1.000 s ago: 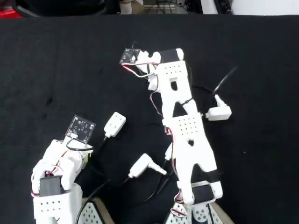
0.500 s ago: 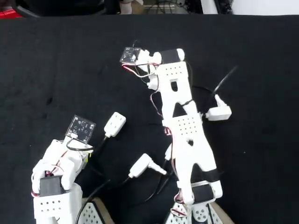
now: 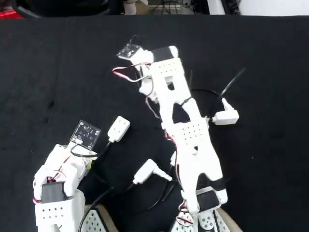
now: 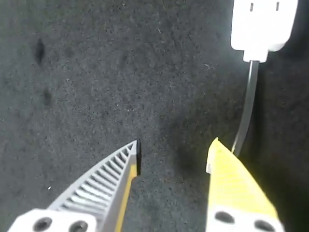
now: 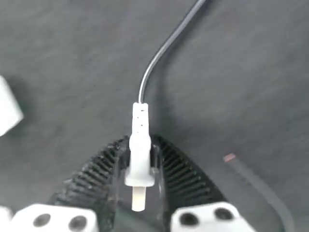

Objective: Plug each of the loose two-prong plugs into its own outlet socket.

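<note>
Black table point(image 3: 48, 63); room clutter point(image 3: 164, 7) beyond, 12 o'clock. Left gripper point(image 4: 175, 145): jaws apart. Right gripper point(image 5: 140, 151): jaws clamped on plug point(image 5: 140, 118).

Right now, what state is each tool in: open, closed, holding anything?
Left tool: open, holding nothing.
Right tool: closed on a white plug, its cord trailing away over the table.
</note>
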You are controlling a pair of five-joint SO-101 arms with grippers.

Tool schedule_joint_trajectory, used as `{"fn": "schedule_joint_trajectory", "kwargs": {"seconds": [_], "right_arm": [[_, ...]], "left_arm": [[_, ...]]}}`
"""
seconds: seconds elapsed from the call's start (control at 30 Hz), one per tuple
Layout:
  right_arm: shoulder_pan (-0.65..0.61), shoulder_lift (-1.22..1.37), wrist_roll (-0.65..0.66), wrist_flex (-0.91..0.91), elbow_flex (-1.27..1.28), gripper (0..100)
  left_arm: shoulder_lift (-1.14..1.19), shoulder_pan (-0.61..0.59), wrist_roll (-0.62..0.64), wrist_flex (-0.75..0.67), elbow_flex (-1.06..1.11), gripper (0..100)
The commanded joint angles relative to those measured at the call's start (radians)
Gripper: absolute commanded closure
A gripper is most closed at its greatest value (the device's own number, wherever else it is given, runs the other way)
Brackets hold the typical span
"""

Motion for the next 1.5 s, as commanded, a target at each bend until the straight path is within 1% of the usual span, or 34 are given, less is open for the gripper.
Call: {"fn": "schedule_joint_trajectory", "kwargs": {"seconds": [0.0,0.07,0.17,0.23,0.3,0.4,0.53,0.6,0.67,0.8,1.13,1.23,1.47], "right_arm": [[-0.058,-0.263,-0.055,0.034,0.358,97.7],[-0.084,-0.363,-0.060,0.002,0.545,97.7],[-0.133,-0.464,-0.061,-0.094,0.776,97.5],[-0.172,-0.486,-0.061,-0.144,0.872,97.3],[-0.196,-0.476,-0.061,-0.175,0.909,97.2],[-0.206,-0.427,-0.061,-0.172,0.889,94.6],[-0.210,-0.335,-0.038,-0.089,0.776,83.2],[-0.215,-0.286,0.012,-0.018,0.694,79.8],[-0.221,-0.239,0.032,0.035,0.619,79.3],[-0.236,-0.193,0.035,0.037,0.553,79.3],[-0.230,-0.335,0.040,0.037,0.705,79.4],[-0.230,-0.371,0.089,0.035,0.728,79.4],[-0.230,-0.295,0.101,0.014,0.704,79.4]], "left_arm": [[0.002,-0.004,-0.008,-0.028,-0.008,77],[0.002,-0.004,-0.009,-0.028,-0.008,77],[0.002,-0.004,-0.009,-0.028,-0.007,77],[0.002,-0.004,-0.009,-0.028,-0.007,77],[0.002,-0.004,-0.009,-0.028,-0.007,77],[0.002,-0.004,-0.009,-0.028,-0.007,77],[0.002,-0.004,-0.009,-0.028,-0.005,77],[0.002,-0.004,-0.009,-0.028,-0.005,77],[0.002,-0.004,-0.009,-0.028,-0.005,77],[0.002,-0.004,-0.009,-0.028,-0.005,77],[0.002,-0.004,-0.009,-0.028,-0.004,77],[0.002,-0.004,-0.009,-0.028,-0.004,77],[0.002,-0.004,-0.009,-0.028,-0.004,77]]}}
